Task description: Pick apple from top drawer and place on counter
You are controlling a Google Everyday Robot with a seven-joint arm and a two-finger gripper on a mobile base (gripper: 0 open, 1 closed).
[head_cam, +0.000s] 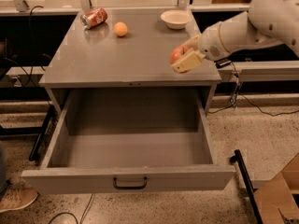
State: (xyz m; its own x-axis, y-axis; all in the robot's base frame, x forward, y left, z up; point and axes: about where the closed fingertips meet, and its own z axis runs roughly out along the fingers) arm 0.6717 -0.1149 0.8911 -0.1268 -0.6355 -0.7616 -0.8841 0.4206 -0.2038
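Ok, gripper (183,56): clamped on the apple (176,55), one cream finger above it, one below; sits over the front-right part of the counter (131,59).
apple: red, held between the fingers, low over the counter near its right edge; cannot tell if it touches the surface.
arm (247,24): white, comes in from the right, over the counter's right edge.
counter: grey, slightly glossy, bare patch just left of the gripper.
bowl (175,18): white, back right of counter, closest item to the gripper, behind it, apart.
orange fruit (121,29): small, back centre-left, well apart from the gripper.
can (94,18): red, on its side, back left, just beside the orange fruit.
top drawer (70,183): pulled fully out below the counter, black handle (130,184) centred on front panel.
floor stuff: shoe (17,199) bottom left, cardboard box (280,199) bottom right, cables on the right.
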